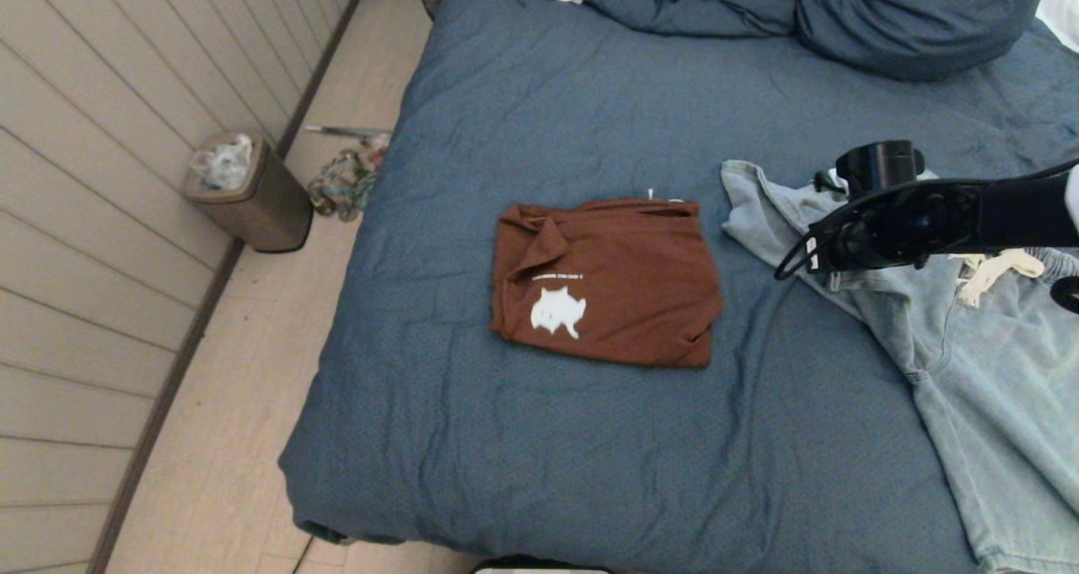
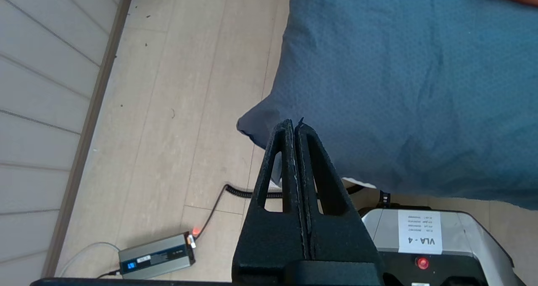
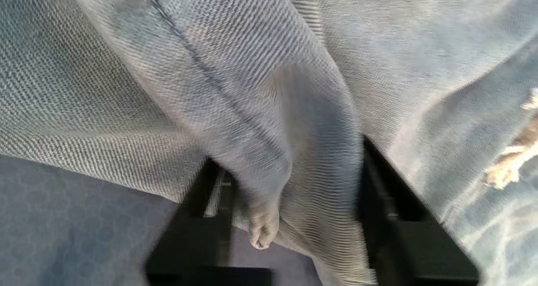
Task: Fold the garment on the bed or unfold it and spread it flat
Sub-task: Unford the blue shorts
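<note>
Here your right gripper (image 3: 290, 219) stands open astride a fold of the pale blue garment (image 1: 986, 363), right of the folded brown shirt (image 1: 609, 281) mid-bed (image 1: 590, 456); your left gripper (image 2: 295, 128) stays-free, pressed closed.

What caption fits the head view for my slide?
Right gripper over light blue denim shorts, beside folded brown T-shirt on slate-blue bed.

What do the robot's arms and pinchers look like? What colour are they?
They are black. The left gripper has two rough, triangle-shaped jaws with long cut-out holes. The right arm is shiny black with a round cap on top and a thin black cable looping beside it. The right gripper is black too.
</note>
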